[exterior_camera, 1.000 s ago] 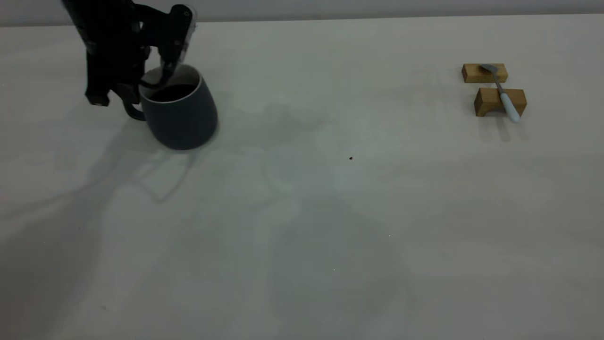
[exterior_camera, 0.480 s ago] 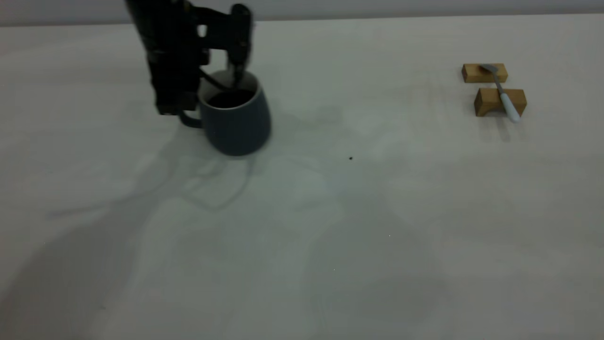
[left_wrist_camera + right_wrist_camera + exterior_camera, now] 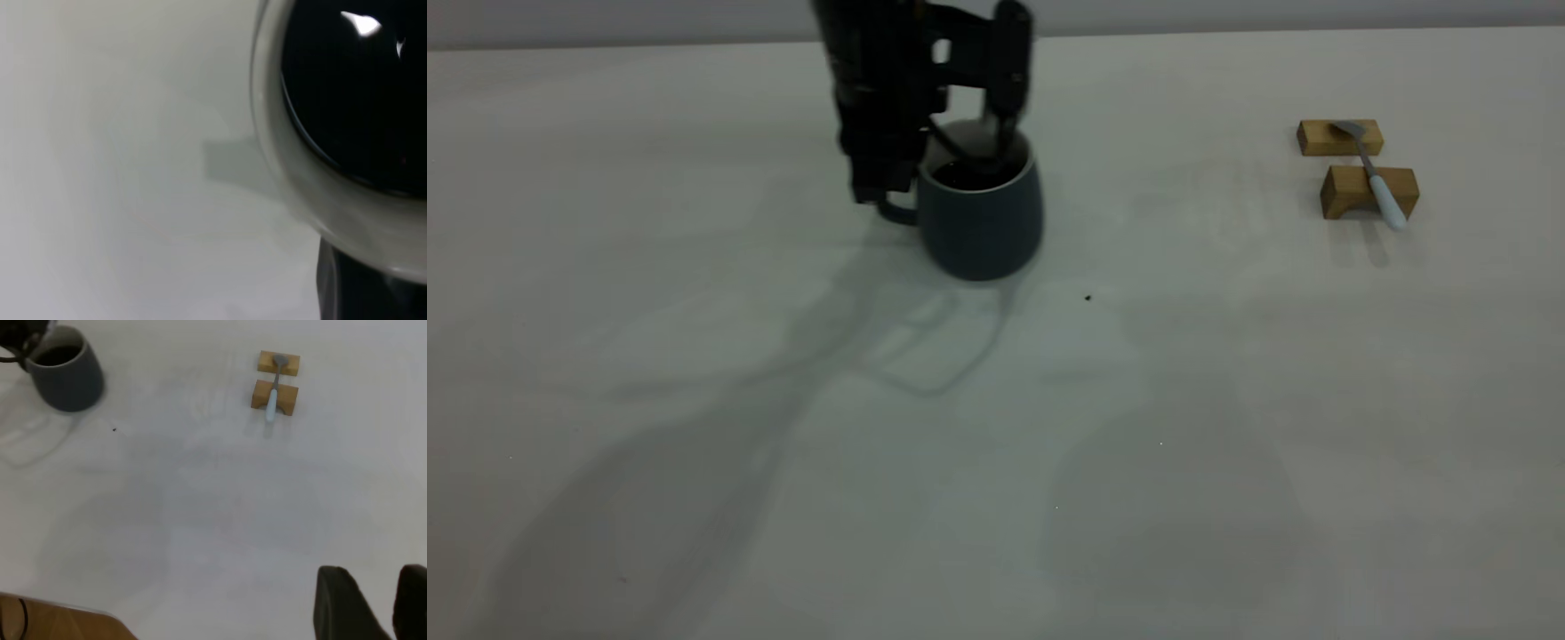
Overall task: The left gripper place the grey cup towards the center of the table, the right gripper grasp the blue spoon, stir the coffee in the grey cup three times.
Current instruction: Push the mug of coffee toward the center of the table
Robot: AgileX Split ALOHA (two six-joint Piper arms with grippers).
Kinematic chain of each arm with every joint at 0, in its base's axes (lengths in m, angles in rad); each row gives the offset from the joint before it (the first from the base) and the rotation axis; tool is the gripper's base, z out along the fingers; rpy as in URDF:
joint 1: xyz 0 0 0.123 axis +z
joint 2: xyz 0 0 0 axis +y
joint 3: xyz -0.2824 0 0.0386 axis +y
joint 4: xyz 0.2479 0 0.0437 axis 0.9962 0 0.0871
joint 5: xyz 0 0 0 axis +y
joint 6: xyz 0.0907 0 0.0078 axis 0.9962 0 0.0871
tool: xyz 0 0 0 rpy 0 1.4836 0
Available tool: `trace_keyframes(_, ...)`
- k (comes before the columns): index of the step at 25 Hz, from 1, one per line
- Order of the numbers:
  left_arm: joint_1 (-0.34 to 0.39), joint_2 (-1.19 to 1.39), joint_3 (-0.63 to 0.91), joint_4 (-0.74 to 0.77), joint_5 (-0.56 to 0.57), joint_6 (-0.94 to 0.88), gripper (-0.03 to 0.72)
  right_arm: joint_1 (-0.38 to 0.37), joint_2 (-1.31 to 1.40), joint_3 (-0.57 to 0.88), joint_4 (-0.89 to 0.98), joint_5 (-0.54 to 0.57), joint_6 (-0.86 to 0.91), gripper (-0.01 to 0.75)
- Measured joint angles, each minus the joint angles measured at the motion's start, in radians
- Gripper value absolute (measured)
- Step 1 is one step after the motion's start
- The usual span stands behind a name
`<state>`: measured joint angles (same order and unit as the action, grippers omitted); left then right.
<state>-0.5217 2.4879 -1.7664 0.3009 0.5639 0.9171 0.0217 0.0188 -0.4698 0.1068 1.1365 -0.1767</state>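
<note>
While the left gripper clamps the rim of the grey cup by its handle, the blue spoon lies well apart on wooden blocks.

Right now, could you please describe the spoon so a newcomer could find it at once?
On the table's right side sit two tan wooden blocks. The spoon lies bridging them, the only slim thing there, with a pale blue handle and grey metal bowl.
</note>
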Motion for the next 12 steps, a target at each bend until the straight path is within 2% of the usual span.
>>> trace_keyframes(5, -0.043, 0.036, -0.060, -0.006, -0.007, -0.008, 0.215, 0.000, 0.000, 0.000, 0.000, 0.000, 0.000, 0.240)
trace_keyframes(12, -0.068, 0.048, -0.082, -0.045, -0.021, -0.008, 0.215, 0.000, 0.000, 0.000, 0.000, 0.000, 0.000, 0.240)
